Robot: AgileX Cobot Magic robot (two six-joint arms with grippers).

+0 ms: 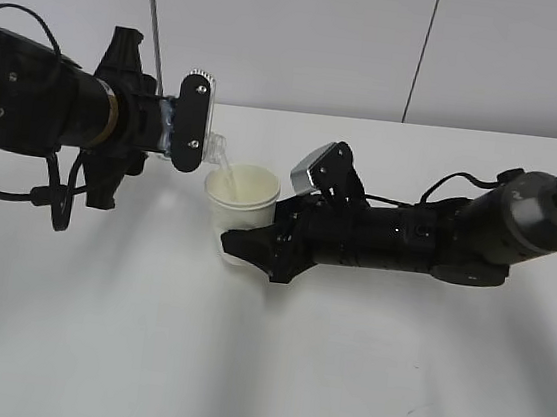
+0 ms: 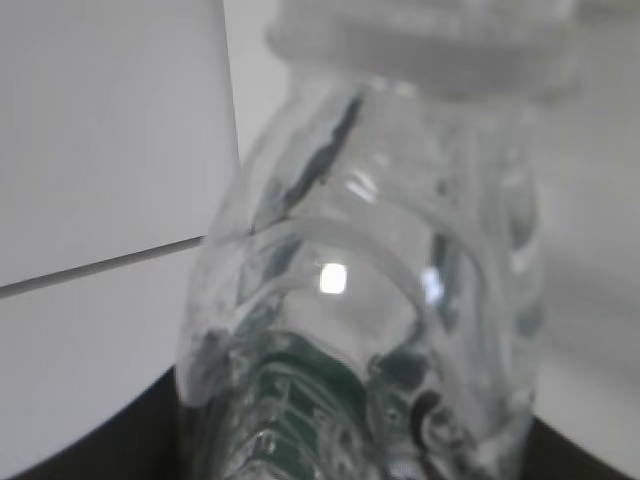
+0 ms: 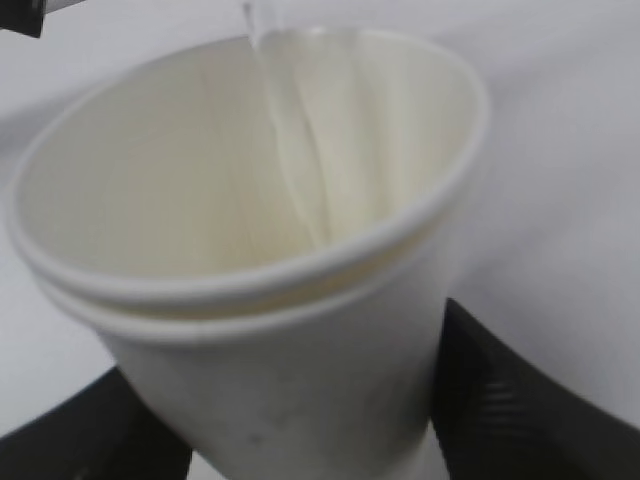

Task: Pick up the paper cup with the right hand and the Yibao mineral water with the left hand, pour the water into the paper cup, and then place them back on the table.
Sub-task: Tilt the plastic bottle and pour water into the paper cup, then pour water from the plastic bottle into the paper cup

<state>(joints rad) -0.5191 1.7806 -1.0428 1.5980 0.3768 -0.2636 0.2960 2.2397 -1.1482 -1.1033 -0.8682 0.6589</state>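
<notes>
My right gripper (image 1: 244,245) is shut on the cream-white paper cup (image 1: 243,192) and holds it upright over the white table (image 1: 270,369). My left gripper (image 1: 183,122) is shut on the clear Yibao mineral water bottle (image 1: 217,148), tipped on its side with its open neck over the cup's rim. A thin stream of water (image 1: 230,176) runs from the neck into the cup. In the left wrist view the bottle (image 2: 380,270) fills the frame, its green label low down. In the right wrist view the cup (image 3: 260,250) sits between the black fingers (image 3: 500,390), and the stream (image 3: 290,130) falls inside.
A pale wall with thin vertical seams (image 1: 422,54) stands behind the table's far edge. Black cables (image 1: 48,202) hang under the left arm. The right arm (image 1: 478,226) lies low across the right side of the table.
</notes>
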